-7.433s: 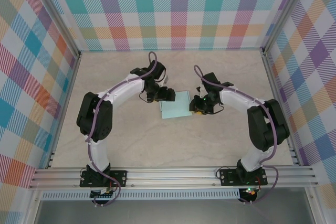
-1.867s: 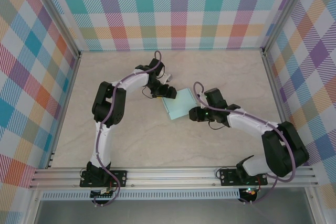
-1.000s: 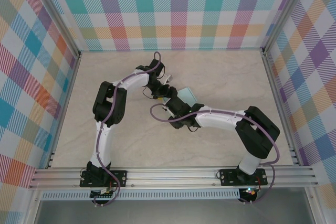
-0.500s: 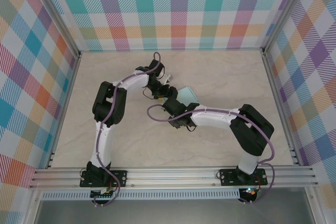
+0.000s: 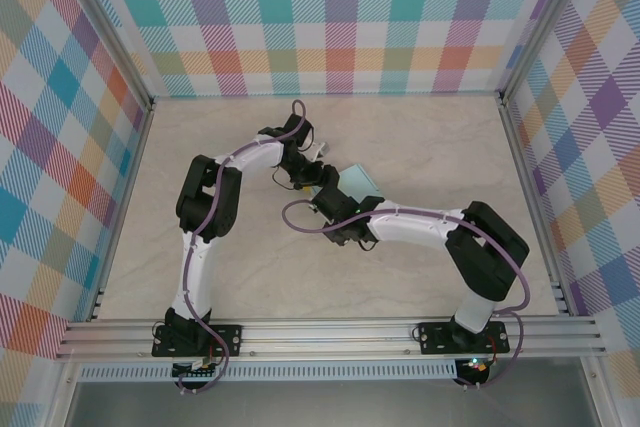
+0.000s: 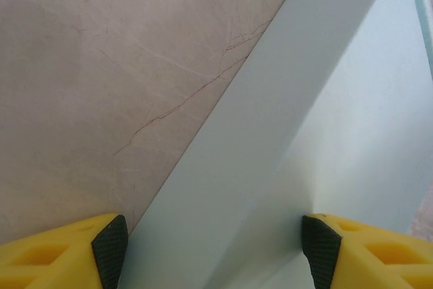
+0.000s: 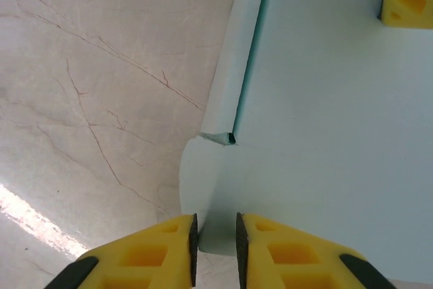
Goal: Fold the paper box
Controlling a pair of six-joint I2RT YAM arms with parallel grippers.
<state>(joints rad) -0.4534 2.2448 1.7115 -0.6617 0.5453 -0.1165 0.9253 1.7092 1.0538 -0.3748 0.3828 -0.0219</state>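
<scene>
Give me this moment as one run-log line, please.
left gripper open, straddling raised flap | right gripper narrowly open around tab | paper box partly folded

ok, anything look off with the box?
Nothing damaged. The paper box lies skewed to the edges of the table, with one long flap raised inside the open left gripper, which fits a mid-fold state.

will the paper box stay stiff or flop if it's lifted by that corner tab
Likely floppy: the paper box looks like thin card, and its flap stands up along a crease. Probably light, so a push may slide it over the smooth table. The small tab between the fingers of the right gripper could crumple.
</scene>
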